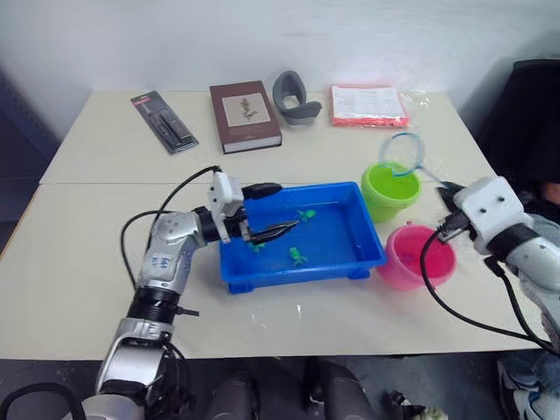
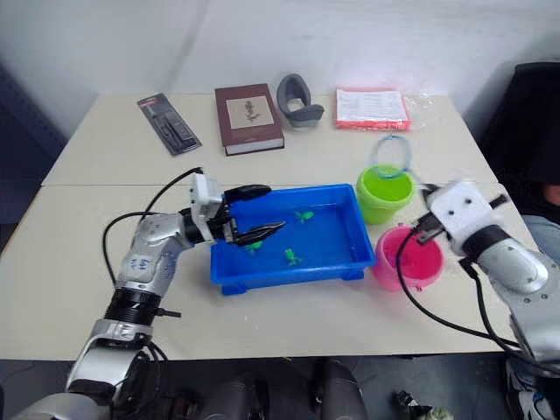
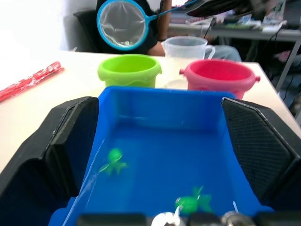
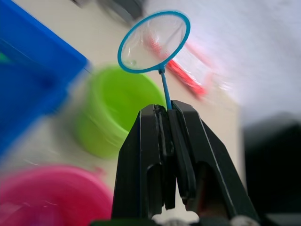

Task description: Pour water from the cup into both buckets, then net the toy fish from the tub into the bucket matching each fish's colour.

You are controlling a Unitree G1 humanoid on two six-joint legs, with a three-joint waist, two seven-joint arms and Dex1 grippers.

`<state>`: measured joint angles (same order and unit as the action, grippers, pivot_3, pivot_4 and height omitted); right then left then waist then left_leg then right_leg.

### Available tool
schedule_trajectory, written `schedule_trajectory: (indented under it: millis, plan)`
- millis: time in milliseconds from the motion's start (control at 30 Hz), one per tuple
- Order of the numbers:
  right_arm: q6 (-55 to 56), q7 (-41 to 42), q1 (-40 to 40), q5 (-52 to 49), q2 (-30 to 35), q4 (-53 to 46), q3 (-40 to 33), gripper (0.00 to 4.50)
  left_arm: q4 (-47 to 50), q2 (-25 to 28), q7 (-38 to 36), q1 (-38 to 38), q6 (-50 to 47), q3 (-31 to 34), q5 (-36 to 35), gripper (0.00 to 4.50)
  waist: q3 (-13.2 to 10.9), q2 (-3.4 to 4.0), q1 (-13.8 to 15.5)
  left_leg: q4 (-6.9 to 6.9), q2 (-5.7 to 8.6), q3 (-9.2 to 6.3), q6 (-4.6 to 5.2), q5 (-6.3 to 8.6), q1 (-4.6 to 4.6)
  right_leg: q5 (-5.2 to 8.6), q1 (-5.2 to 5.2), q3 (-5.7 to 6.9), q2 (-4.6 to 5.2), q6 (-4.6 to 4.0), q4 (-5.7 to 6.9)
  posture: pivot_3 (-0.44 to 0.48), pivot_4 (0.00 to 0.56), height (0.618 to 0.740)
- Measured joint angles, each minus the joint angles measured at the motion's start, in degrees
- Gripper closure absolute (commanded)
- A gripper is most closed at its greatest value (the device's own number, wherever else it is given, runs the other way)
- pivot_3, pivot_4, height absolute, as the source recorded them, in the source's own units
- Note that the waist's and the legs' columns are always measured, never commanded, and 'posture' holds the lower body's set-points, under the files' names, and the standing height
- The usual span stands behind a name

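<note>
The blue tub [image 1: 297, 276] sits mid-table holding water and three green toy fish [image 1: 305, 213] [image 1: 297, 255] [image 3: 113, 163]. My left gripper [image 1: 278, 210] is open over the tub's left end, its fingers [image 3: 256, 141] spread wide above the water. To the tub's right stand the lime green bucket [image 1: 389, 194] and the pink bucket [image 1: 418, 258]. My right gripper [image 4: 167, 112] is shut on the net's thin handle, and the blue-rimmed net [image 1: 402, 152] hangs tilted above the green bucket. The clear cup [image 3: 186, 48] stands just beyond the two buckets.
Along the far edge of the table lie a black packaged item [image 1: 164, 121], a brown book [image 1: 245, 115], a grey curved object [image 1: 296, 96] and a red-and-white packet [image 1: 367, 105]. A dark figure or chair [image 1: 525, 114] stands past the table's right end.
</note>
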<state>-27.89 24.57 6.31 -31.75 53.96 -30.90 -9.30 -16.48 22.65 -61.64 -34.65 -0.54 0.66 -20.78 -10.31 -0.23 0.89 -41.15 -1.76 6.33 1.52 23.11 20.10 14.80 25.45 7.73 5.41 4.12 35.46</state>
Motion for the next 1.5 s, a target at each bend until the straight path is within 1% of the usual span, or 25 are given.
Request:
schedule_trajectory:
  millis: [67, 100, 233, 333, 433, 567, 633, 767, 900, 933, 1100, 1333, 1433, 1500]
  plan:
    - [-6.6, 3.5, 1.4, -5.2, 2.2, -3.8, 1.3, 4.5, 0.1, 2.7, -2.5, 1.2, -0.1, 1.0, -1.1, 0.02, 0.0, 0.01, 0.2, -0.03, 0.04, -0.02, 0.0, 0.0, 0.01, 0.01, 0.0, -0.02, 0.09, -0.02, 0.03, 0.0, 0.15, 0.74]
    - [-8.8, 4.4, 1.9, -6.1, 3.2, -4.9, 1.9, 4.5, 0.1, 3.9, -3.5, 1.9, -0.2, 1.3, -1.4, 0.02, 0.0, 0.01, 0.2, -0.05, 0.05, -0.02, 0.01, 0.0, 0.01, 0.01, 0.0, -0.04, 0.12, -0.03, 0.03, 0.0, 0.15, 0.74]
    - [-15.7, 5.9, 5.4, -7.4, 4.0, -5.9, 4.4, 4.5, 0.0, 7.8, -6.9, 3.6, -0.5, 2.7, -1.9, 0.02, 0.0, -0.01, 0.8, -0.17, 0.13, -0.19, 0.05, 0.01, 0.14, 0.0, -0.03, -0.08, 0.26, -0.04, 0.02, 0.0, 0.15, 0.74]
    - [-20.1, 5.8, 7.1, -8.6, 3.9, -6.0, 4.9, 4.5, -0.1, 10.1, -8.4, 3.8, -0.8, 2.9, -2.0, 0.02, 0.0, -0.01, 0.7, -0.18, 0.16, -0.22, 0.06, 0.01, 0.18, 0.0, -0.03, -0.06, 0.28, -0.04, 0.01, 0.0, 0.15, 0.74]
    - [-30.8, 3.4, 8.6, -15.9, 1.6, -5.5, 4.1, 4.5, -0.1, 11.7, -8.8, 4.6, -0.8, 3.6, -2.0, 0.02, 0.0, -0.02, 0.5, -0.16, 0.12, -0.22, 0.05, 0.01, 0.16, -0.01, -0.03, -0.04, 0.25, -0.05, 0.03, 0.0, 0.15, 0.74]
    - [-44.3, -3.0, 11.7, -23.4, -2.3, -3.2, 1.9, 4.5, 0.3, 11.7, -8.3, 6.2, -1.3, 4.0, -2.2, 0.02, 0.0, -0.02, 0.4, -0.18, 0.11, -0.19, 0.05, 0.01, 0.15, -0.01, -0.01, -0.09, 0.26, -0.06, 0.09, 0.0, 0.15, 0.74]
    - [-50.8, -6.6, 15.2, -25.0, -4.8, -0.9, 1.1, 4.5, 1.5, 11.6, -7.6, 7.1, -1.8, 4.2, -2.4, 0.02, 0.0, -0.02, 0.3, -0.17, 0.1, -0.19, 0.05, 0.01, 0.15, -0.01, -0.01, -0.12, 0.26, -0.06, 0.08, 0.0, 0.15, 0.74]
    - [-57.9, -10.6, 19.7, -24.6, -8.9, 3.8, 0.6, 4.5, 3.6, 11.6, -6.4, 7.9, -2.5, 4.7, -2.5, 0.02, 0.0, -0.02, 0.3, -0.16, 0.11, -0.18, 0.05, 0.01, 0.16, -0.01, -0.01, -0.14, 0.26, -0.07, 0.08, 0.0, 0.15, 0.74]
    - [-61.1, -13.6, 23.9, -21.9, -14.5, 9.6, 0.1, 4.5, 5.0, 11.4, -5.4, 8.3, -3.1, 4.9, -2.6, 0.02, 0.0, -0.01, 0.3, -0.16, 0.12, -0.16, 0.05, 0.01, 0.16, -0.01, 0.0, -0.12, 0.26, -0.07, 0.11, 0.0, 0.15, 0.74]
    - [-61.1, -13.8, 24.3, -21.3, -15.0, 10.5, 0.1, 4.5, 5.0, 11.4, -5.3, 8.4, -3.2, 4.9, -2.6, 0.02, 0.0, 0.0, 0.3, -0.15, 0.12, -0.17, 0.05, 0.01, 0.16, -0.01, 0.0, -0.11, 0.25, -0.07, 0.1, 0.0, 0.15, 0.74]
    - [-57.2, -14.3, 26.1, -16.3, -20.4, 14.6, 0.4, 4.5, 5.4, 11.4, -4.5, 8.4, -3.8, 5.0, -2.7, 0.02, 0.0, 0.0, 0.1, -0.13, 0.12, -0.11, 0.04, 0.01, 0.16, -0.01, 0.02, -0.03, 0.2, -0.07, 0.09, 0.0, 0.15, 0.74]
    - [-49.5, -11.9, 25.4, -12.6, -22.6, 15.1, 0.8, 4.5, 6.9, 11.2, -4.0, 8.5, -4.2, 5.0, -2.8, 0.02, 0.0, 0.0, -0.1, -0.11, 0.12, -0.09, 0.04, 0.0, 0.15, -0.01, 0.02, 0.0, 0.18, -0.06, 0.09, 0.0, 0.15, 0.74]
    - [-47.6, -11.1, 23.6, -11.9, -22.7, 14.7, 0.8, 4.5, 7.0, 10.9, -3.9, 8.7, -4.5, 5.0, -2.8, 0.02, 0.0, 0.0, -0.2, -0.1, 0.12, -0.09, 0.04, 0.0, 0.15, -0.01, 0.02, 0.0, 0.17, -0.06, 0.09, 0.0, 0.15, 0.74]
    - [-45.9, -9.9, 20.9, -11.7, -22.6, 11.8, -0.1, 4.5, 7.0, 10.5, -3.9, 8.7, -4.5, 5.0, -2.9, 0.02, 0.0, 0.0, -0.1, -0.09, 0.12, -0.1, 0.04, 0.0, 0.15, -0.01, 0.02, 0.0, 0.17, -0.06, 0.08, 0.0, 0.15, 0.74]
